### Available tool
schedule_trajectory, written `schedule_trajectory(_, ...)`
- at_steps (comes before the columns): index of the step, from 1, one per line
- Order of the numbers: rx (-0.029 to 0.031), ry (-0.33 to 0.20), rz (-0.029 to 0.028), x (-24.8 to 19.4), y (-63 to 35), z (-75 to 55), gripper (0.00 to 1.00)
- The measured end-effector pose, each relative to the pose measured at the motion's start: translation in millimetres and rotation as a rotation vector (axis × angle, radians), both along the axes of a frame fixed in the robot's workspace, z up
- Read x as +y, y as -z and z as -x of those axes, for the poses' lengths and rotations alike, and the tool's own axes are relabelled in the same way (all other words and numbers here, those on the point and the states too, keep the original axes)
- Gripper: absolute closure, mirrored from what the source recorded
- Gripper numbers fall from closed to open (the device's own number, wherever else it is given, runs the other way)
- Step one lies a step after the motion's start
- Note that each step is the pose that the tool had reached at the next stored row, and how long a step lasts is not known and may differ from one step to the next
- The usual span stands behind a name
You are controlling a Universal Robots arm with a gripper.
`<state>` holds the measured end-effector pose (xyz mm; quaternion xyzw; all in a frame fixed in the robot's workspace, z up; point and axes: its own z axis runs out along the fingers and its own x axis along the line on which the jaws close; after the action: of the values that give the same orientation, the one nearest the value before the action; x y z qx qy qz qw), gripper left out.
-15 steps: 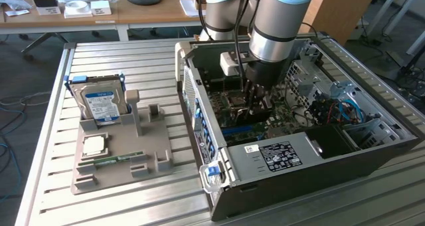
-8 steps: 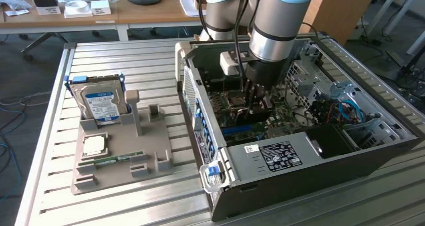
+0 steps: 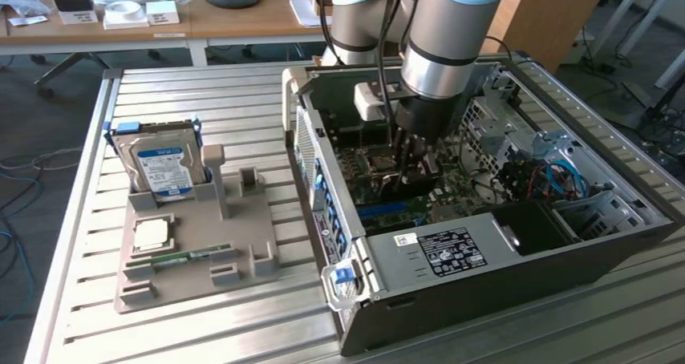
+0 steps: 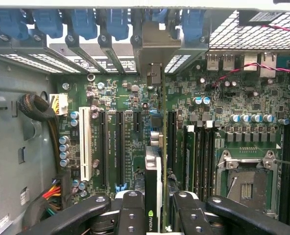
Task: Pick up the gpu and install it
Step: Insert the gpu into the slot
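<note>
Hand [image 4: 157,203] gripping gpu [image 4: 154,164] | edge-on over motherboard [image 4: 123,95] | case walls [image 3: 482,276] close around

Robotics lab in an office-type room. Robot arm [image 3: 450,35] over a slotted metal bench [image 3: 192,99] carrying an open computer case [image 3: 450,316]. Parts jig [image 3: 192,276] at the exterior view's left (hard drive [image 3: 160,167] slotted in). Wooden desks [image 3: 246,23] far back, loose cables [image 3: 27,163] on the floor.

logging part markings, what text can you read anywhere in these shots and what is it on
"NVIDIA": on the edge of the graphics card, gripped in the hand.
black sticker: print too small to read.
hard drive label: blurred, unreadable.
motherboard lettering: too small to read.
</note>
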<state>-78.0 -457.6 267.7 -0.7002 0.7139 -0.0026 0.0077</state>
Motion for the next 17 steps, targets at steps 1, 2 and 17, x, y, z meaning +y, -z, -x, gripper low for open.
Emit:
schedule_trajectory(1,0.0000,0.000,0.0000,0.0,0.0,0.3,0.73)
schedule_trajectory(2,0.0000,0.000,0.0000,0.0,0.0,0.7,0.73)
schedule_trajectory(17,0.0000,0.000,0.0000,-0.7,0.0,4.0,0.73)
